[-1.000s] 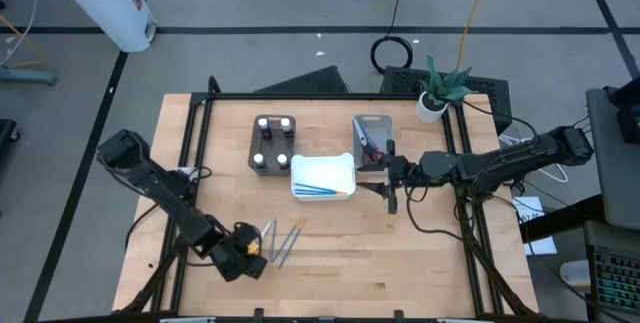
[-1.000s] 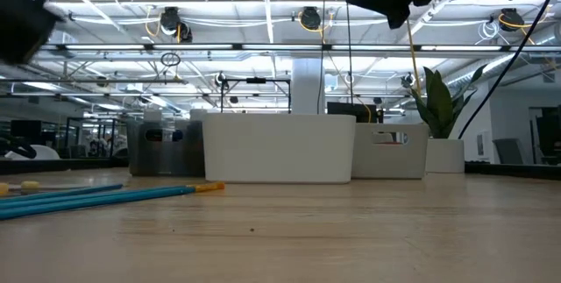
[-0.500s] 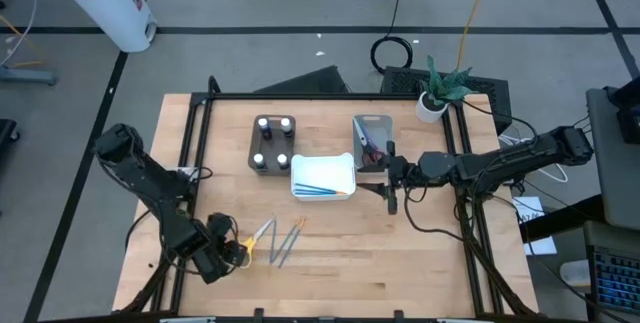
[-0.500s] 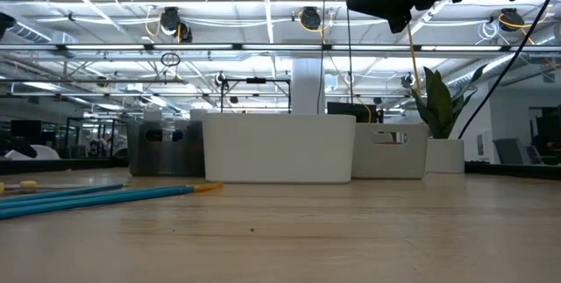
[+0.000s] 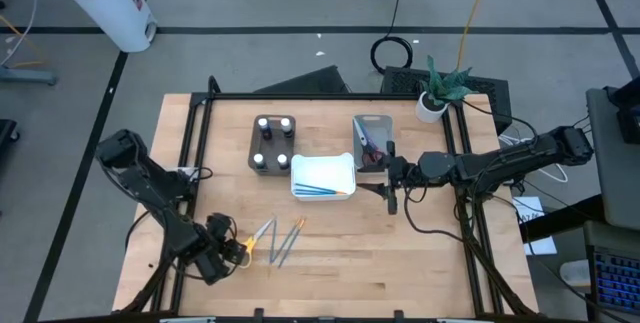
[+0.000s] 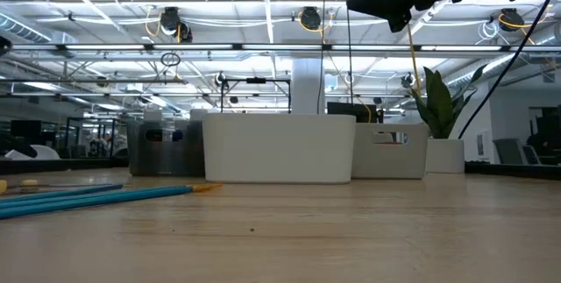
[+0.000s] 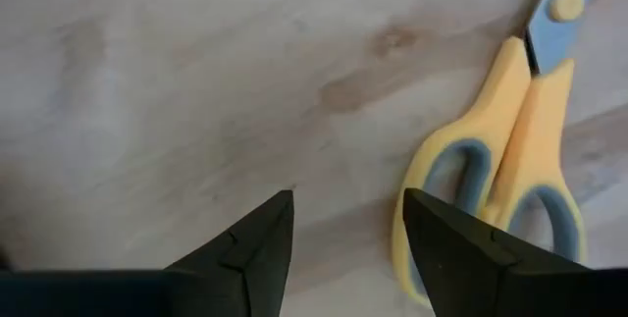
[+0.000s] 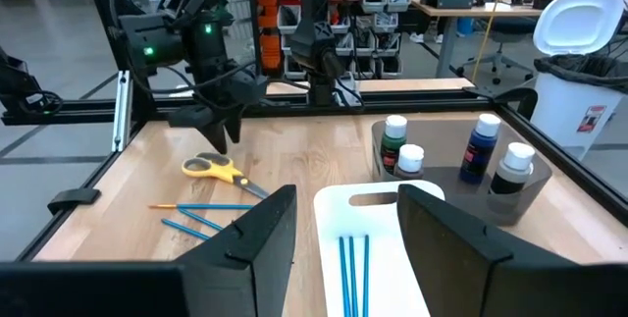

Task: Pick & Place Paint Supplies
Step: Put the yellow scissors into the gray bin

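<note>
Yellow-handled scissors [image 5: 246,245] lie flat on the table near its front left, and also show in the left wrist view [image 7: 500,184]. My left gripper [image 5: 222,253] is open just left of them. Its fingers [image 7: 348,224] stand beside the handle loops, and I see no touch. Thin blue brushes [image 5: 285,241] lie on the table right of the scissors. Dark paint bottles with white caps stand in the brown tray [image 5: 256,145]. My right gripper [image 5: 388,175] is open and empty, level, just right of the white tray [image 5: 345,168], which holds blue brushes [image 8: 351,268].
The grey tray [image 5: 372,123] at the back holds red-handled scissors. A potted plant [image 5: 440,88] stands at the far right corner. A black frame runs along the table's edges. Bare wood lies along the front right.
My left gripper has drawn back toward the table's left edge, off the yellow scissors. It covered them a second ago, and they now lie mostly in sight on the table. It has kept nearly still for the last half second.
</note>
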Motion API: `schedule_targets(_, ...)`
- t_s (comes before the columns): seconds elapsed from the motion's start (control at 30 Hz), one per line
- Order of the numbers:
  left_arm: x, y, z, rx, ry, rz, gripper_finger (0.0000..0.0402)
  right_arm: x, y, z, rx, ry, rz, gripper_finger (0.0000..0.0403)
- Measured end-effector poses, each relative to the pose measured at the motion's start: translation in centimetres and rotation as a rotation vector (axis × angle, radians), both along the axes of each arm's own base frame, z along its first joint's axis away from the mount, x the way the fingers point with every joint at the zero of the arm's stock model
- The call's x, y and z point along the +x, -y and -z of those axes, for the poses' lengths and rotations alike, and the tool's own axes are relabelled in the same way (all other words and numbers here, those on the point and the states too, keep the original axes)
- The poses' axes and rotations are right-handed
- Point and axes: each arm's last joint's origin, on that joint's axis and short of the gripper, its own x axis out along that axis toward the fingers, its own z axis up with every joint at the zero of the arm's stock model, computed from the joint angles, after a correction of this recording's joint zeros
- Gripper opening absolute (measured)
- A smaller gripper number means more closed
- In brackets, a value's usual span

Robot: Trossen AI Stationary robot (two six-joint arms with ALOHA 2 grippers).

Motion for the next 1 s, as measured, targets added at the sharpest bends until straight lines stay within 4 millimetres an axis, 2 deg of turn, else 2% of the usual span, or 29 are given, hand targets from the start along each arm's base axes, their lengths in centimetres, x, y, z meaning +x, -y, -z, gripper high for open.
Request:
schedule_targets(0.27,0.5,0.5,0.5,-0.016,0.017,0.036,0.0196,0.0,0.0,0.0,-0.004,0.000,-0.001,0.0169)
schedule_targets(0.43,0.3,0.5,0.1,-0.065,0.008,0.018,0.0196,0.0,0.0,0.0,-0.004,0.000,-0.001,0.0169)
schedule_targets(0.77,0.9,1.2,-0.5,-0.140,0.104,0.025,0.0195,0.0,0.0,0.0,-0.005,-0.001,-0.001,0.0169)
schedule_targets(1.0,1.5,1.5,1.0,-0.144,0.026,-0.028,0.0195,0.0,0.0,0.0,-0.005,-0.001,-0.001,0.0169)
